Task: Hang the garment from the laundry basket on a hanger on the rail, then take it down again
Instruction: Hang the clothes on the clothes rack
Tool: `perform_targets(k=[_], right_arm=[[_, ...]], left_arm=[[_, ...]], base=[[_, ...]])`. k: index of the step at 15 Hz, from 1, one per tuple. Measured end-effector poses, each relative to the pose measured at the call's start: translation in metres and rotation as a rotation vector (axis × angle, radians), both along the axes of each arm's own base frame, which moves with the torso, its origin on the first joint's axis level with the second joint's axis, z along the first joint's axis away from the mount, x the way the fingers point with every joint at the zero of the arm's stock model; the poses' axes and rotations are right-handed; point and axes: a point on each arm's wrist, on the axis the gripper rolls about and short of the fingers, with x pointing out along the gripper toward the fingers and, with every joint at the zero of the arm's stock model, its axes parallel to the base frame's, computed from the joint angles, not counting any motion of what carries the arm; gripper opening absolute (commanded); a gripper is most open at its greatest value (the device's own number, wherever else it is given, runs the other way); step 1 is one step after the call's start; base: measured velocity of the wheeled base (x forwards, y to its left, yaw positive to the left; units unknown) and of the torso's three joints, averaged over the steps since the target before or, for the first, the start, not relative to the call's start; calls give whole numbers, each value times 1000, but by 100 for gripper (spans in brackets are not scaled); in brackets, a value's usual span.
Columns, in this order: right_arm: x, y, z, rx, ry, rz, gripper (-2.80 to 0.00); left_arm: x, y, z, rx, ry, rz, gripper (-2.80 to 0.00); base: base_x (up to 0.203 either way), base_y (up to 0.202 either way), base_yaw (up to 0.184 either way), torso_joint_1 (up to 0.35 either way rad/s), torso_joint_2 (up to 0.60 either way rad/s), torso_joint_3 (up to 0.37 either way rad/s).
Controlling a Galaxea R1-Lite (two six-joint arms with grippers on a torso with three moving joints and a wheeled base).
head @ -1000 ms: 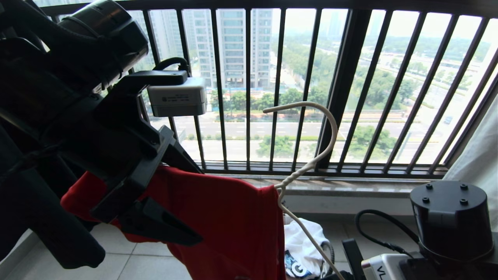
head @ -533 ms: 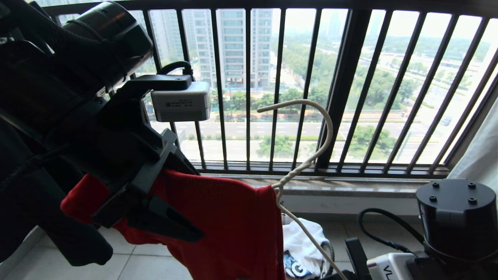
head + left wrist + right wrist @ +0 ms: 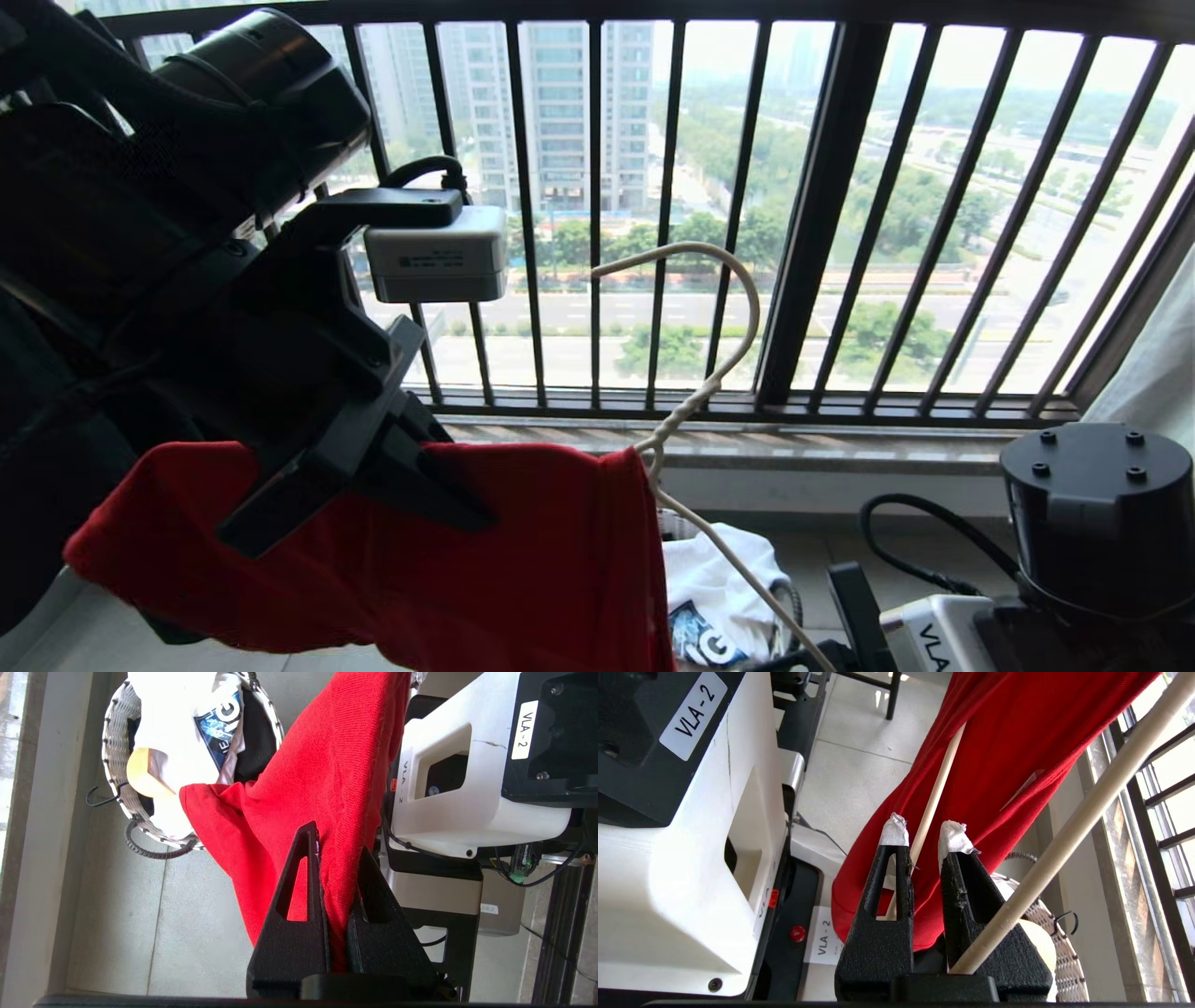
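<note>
Pinching the garment (image 3: 322,765), left end effector (image 3: 337,858), fabric between fingers

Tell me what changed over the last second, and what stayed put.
The left pincer closed on the garment: its fingers, spread around the red cloth before, now pinch a fold. The cloth spread wider to the left, and the hanger hook swung slightly left. The right pincer kept its grip on the hanger's wire; the laundry basket did not move.
</note>
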Motion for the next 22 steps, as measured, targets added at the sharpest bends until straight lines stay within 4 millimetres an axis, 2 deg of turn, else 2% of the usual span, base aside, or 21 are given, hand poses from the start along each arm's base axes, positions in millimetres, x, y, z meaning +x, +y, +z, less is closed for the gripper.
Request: perform_targets(k=[7, 8, 17, 22], right_arm=[[0, 0, 7, 25, 36, -26, -280], [0, 0, 7, 25, 34, -26, 0], [3, -2, 8, 30, 30, -38, 0], [18, -21, 19, 67, 2, -126, 0]], left_arm=[[-1, 1, 0, 1, -1, 1, -280], [-1, 1, 0, 1, 0, 1, -280], [0, 0, 2, -14, -19, 4, -280], [-3, 4, 5, -24, -5, 43, -280]], base=[[0, 0, 0, 0, 0, 0], [0, 0, 0, 0, 0, 0], [0, 0, 0, 0, 0, 0], [0, 0, 0, 0, 0, 0]])
